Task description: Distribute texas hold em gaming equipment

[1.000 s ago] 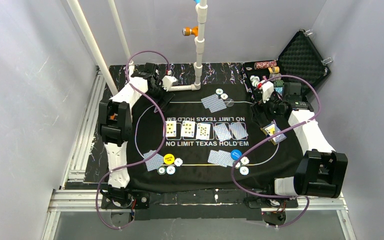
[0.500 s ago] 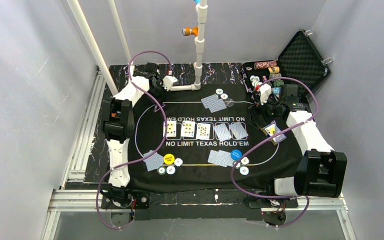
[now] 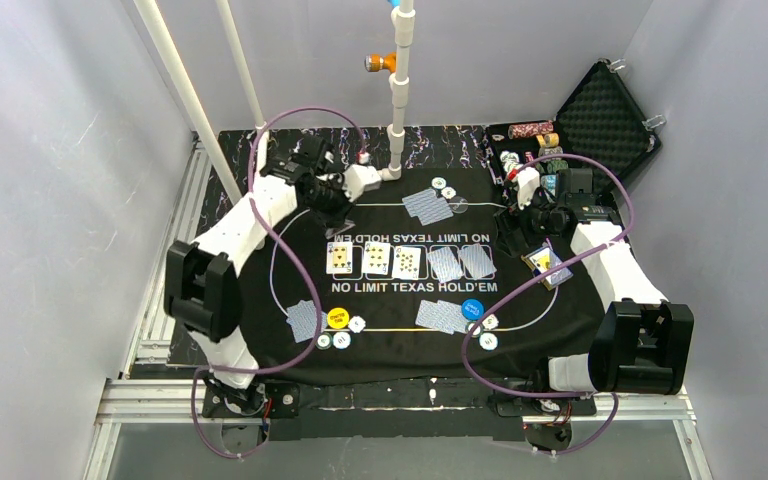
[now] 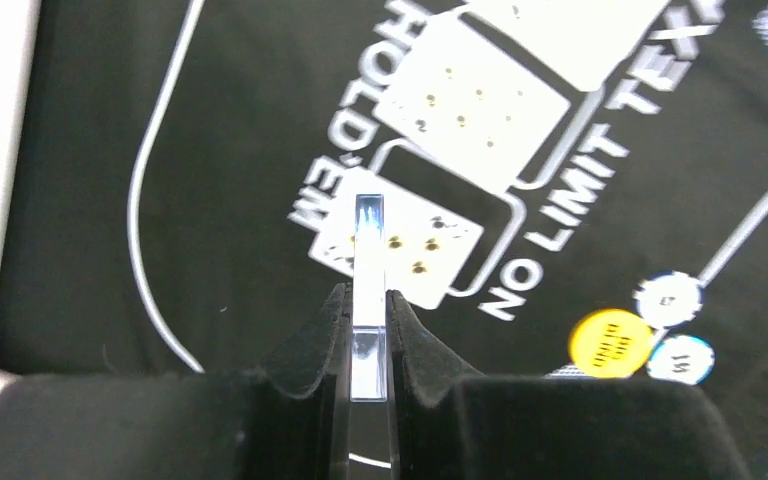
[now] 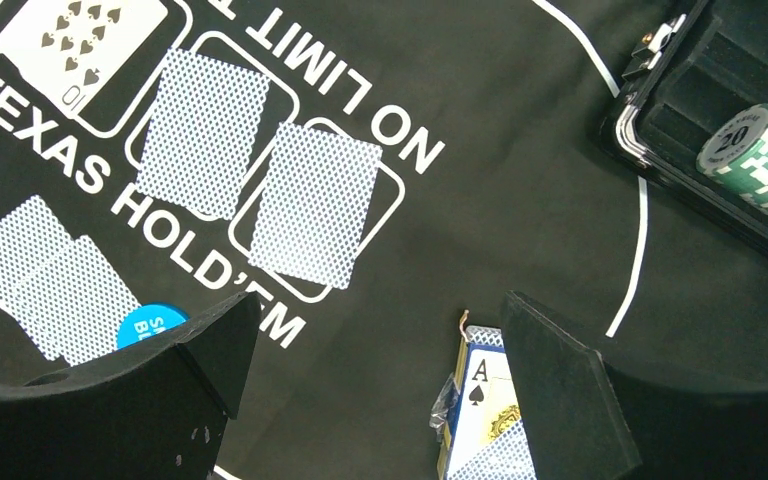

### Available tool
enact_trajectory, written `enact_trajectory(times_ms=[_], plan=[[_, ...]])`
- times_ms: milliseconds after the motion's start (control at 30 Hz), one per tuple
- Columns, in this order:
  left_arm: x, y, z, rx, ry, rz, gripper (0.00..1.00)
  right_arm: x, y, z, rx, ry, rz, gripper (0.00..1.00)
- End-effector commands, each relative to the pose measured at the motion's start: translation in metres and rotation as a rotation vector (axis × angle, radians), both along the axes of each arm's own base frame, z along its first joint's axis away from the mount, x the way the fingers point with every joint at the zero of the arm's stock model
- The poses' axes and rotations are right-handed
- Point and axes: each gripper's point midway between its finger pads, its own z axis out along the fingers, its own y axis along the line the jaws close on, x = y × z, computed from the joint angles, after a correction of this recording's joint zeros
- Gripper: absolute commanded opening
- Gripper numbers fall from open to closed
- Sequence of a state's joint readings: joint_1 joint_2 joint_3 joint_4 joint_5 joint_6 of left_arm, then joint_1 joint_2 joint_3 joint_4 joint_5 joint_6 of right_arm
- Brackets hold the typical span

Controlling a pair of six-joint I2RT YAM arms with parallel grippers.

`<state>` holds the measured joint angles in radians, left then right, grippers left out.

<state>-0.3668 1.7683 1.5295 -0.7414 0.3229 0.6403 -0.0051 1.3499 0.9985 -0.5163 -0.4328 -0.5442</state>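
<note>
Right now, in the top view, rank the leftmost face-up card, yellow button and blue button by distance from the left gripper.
From the left gripper:
1. Leftmost face-up card, mat centre-left.
2. Yellow button, near left.
3. Blue button, near right.

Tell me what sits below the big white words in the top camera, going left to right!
Face-down cards, yellow disc, white chip, more face-down cards, blue disc, another white chip. I skip the lower chips; they overlap these.

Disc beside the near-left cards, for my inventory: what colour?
The disc is yellow, clearest in the top view.
</note>
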Motion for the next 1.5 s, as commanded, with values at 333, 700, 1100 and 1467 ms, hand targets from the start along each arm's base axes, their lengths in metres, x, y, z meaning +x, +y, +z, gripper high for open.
enact_trajectory(times_ms=[333,700,1100,1467], plan=[[-0.118,-0.078,-0.029,0.072,0.066,-0.307,0.01,-0.002,0.014,0.007,0.081,-0.009,0.010,0.98],[-0.143,-0.109,-0.068,0.112,0.071,-0.381,0.02,-0.003,0.013,0.001,0.078,0.005,0.006,0.98],[-0.145,-0.121,-0.098,0.161,0.063,-0.411,0.04,-0.003,0.010,0.001,0.076,-0.004,-0.006,0.98],[-0.150,-0.120,-0.093,0.151,0.082,-0.415,0.52,-0.004,0.012,-0.001,0.089,0.003,-0.001,0.98]])
